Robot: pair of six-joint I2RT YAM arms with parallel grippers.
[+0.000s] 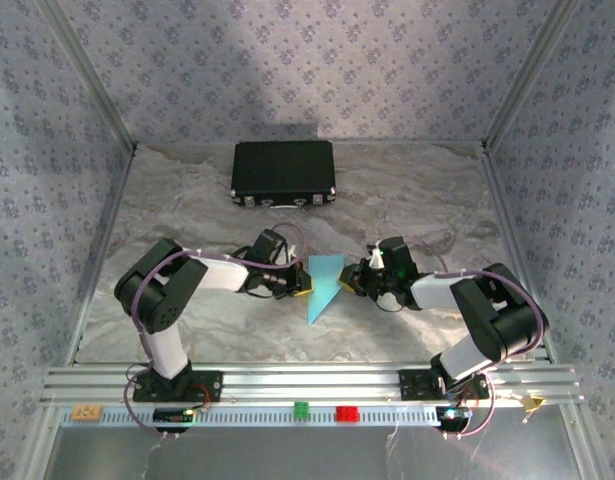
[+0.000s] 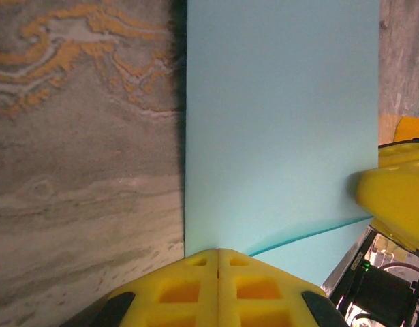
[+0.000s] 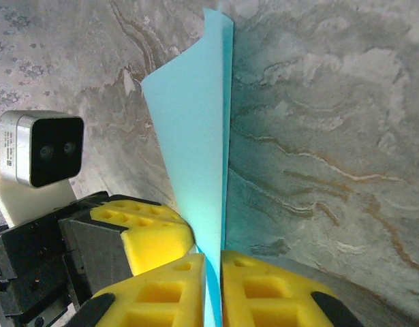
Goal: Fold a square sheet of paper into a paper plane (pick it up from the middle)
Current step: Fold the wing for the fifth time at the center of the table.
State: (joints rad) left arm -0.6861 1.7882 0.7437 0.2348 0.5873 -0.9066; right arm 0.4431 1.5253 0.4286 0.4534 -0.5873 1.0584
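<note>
Left gripper (image 2: pixel 218 257) is pressed together on one edge of the sheet of paper (image 1: pixel 324 285), a partly folded blue shape with one broad end and one pointed end, held low over the middle of the table (image 1: pixel 187 220); right gripper (image 3: pixel 213 267) pinches its opposite side. Folding looks midway. The next crease likely needs both grips moving together, without tearing.

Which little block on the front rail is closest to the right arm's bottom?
The red block, just right of the green block. The tan one sits far off at the left end.
</note>
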